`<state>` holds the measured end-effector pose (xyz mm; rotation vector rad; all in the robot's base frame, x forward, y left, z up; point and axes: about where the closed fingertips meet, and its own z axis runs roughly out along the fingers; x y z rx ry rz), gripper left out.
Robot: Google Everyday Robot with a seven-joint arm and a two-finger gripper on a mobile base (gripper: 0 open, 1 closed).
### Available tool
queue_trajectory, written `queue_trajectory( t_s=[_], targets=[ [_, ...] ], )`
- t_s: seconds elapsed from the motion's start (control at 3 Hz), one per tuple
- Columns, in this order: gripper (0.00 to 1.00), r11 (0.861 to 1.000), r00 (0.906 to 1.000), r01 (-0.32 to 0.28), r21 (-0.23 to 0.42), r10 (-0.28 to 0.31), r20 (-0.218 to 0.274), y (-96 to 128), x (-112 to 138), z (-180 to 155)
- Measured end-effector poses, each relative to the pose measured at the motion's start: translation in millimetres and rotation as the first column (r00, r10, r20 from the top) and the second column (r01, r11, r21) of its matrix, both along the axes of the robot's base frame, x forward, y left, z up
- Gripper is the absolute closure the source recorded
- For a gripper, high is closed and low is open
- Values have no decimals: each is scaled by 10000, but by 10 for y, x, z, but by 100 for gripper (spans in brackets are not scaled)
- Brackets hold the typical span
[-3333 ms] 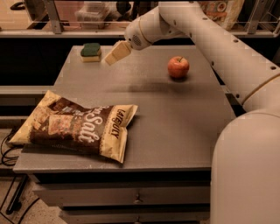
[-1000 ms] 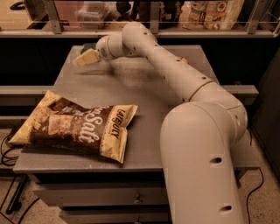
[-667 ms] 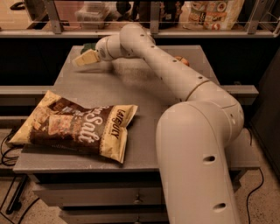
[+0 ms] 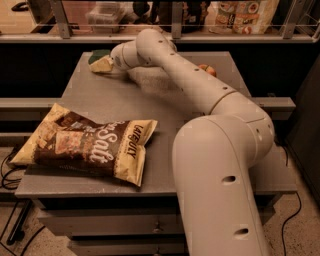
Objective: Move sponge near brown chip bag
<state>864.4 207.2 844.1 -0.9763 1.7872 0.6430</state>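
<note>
The sponge (image 4: 96, 53) lies at the far left corner of the grey table (image 4: 165, 145); its dark green top shows, the rest is partly hidden behind the gripper. My gripper (image 4: 102, 64) is right at the sponge, reaching in from the right, low over the table. The brown chip bag (image 4: 87, 143) lies flat at the front left of the table, well apart from the sponge, nearer the camera.
A red apple (image 4: 208, 70) sits at the far right of the table, mostly hidden behind my arm (image 4: 200, 95), which crosses the table's middle and right. A shelf rail with packaged goods (image 4: 240, 15) runs behind the table.
The arm swung from the middle of the table's far side left to the sponge. Over the last second the gripper has stayed at the sponge with barely any shift.
</note>
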Motion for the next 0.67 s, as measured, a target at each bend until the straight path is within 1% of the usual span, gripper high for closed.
queue_trajectory(
  t_s=[0.33, 0.67],
  targets=[
    [64, 9999, 10000, 51, -109, -50, 84, -27, 23, 45],
    [88, 9994, 9993, -284, -218, 289, 231, -52, -48, 212]
  ],
)
